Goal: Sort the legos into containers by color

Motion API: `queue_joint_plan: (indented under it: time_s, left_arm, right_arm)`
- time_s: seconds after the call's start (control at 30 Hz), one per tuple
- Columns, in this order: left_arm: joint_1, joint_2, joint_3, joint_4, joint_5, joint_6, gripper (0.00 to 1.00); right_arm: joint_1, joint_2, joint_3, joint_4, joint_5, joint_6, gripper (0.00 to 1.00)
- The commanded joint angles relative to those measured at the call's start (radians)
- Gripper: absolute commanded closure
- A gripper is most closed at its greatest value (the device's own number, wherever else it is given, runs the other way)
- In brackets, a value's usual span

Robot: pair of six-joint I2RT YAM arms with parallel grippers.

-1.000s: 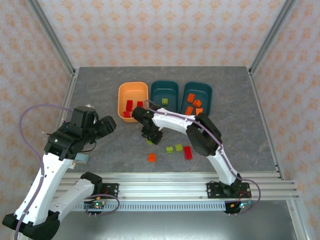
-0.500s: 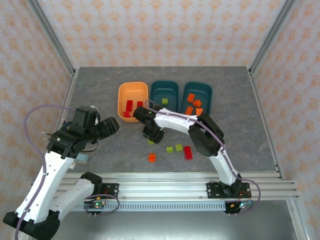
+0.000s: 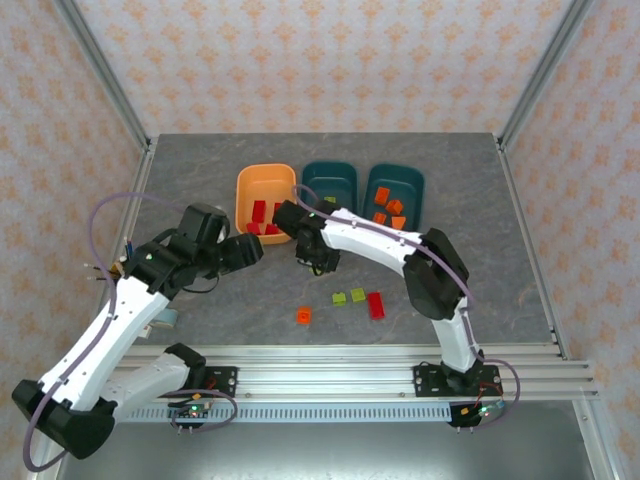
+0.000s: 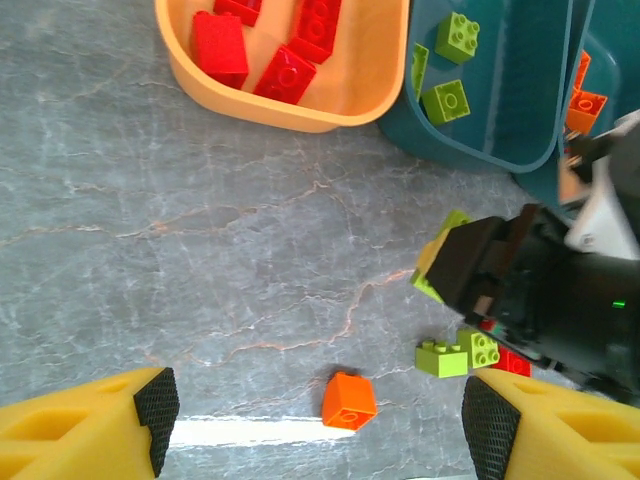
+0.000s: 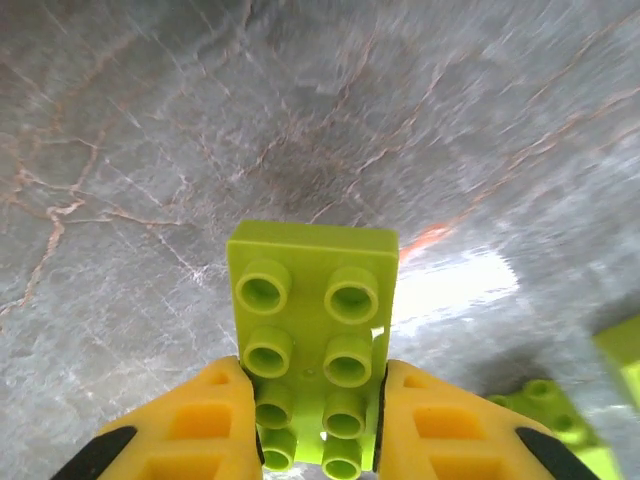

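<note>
Four loose legos [image 3: 357,294] lie toward the near edge of the table [image 3: 480,260]: one orange, two yellow-green, one red. Just beyond them the right jaws, down at the surface a second ago, have risen and shifted farther back. They are clamped on a yellow-green brick [image 5: 312,340] that is now clear of the table. The left arm [image 3: 130,300] has swung inward toward mid-table, elbow bent, and the left jaws stand spread apart. Farther back sit the light orange tray [image 3: 241,200], which holds red bricks, and two teal trays [image 3: 352,186].
</note>
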State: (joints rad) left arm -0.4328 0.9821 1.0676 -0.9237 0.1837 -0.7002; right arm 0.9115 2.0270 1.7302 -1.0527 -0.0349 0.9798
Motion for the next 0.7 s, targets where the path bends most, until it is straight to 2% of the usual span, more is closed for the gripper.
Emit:
queue_joint_plan:
  time_s: [0.0, 0.23, 0.43, 0.67]
  left_arm:
    - [-0.016, 0.041, 0.074, 0.068, -0.006, -0.019, 0.22]
    - [-0.016, 0.188, 0.208, 0.121, 0.007, -0.026, 0.22]
    - [-0.017, 0.296, 0.284, 0.165, 0.012, -0.027, 0.22]
    - [-0.016, 0.356, 0.303, 0.190, 0.025, -0.024, 0.22]
  right_arm:
    - [-0.051, -0.063, 0.083, -0.099, 0.133, -0.153, 0.79]
    - [-0.192, 0.055, 0.245, -0.152, 0.164, -0.384, 0.78]
    - [-0.283, 0.247, 0.445, -0.196, 0.158, -0.456, 0.78]
    - [-0.325, 0.435, 0.661, -0.238, 0.138, -0.483, 0.78]
